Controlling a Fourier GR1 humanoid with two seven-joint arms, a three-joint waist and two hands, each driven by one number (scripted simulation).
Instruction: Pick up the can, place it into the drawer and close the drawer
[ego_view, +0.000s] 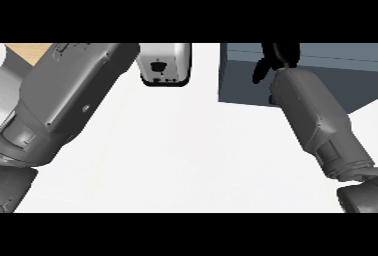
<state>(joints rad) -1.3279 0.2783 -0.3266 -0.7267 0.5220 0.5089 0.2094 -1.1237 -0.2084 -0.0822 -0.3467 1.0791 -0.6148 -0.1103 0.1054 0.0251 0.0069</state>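
The can cannot be made out anywhere in the view; the drawer, a blue-grey box, sits at one o'clock on the white counter. The right hand lies over the drawer at one o'clock, cut by the upper edge, so I cannot tell whether it is spread, pressed together or pinching anything, and the right forearm runs down to four o'clock. A white appliance stands at twelve o'clock just left of the drawer, and the left forearm crosses from eight to eleven o'clock, the left hand out of view.
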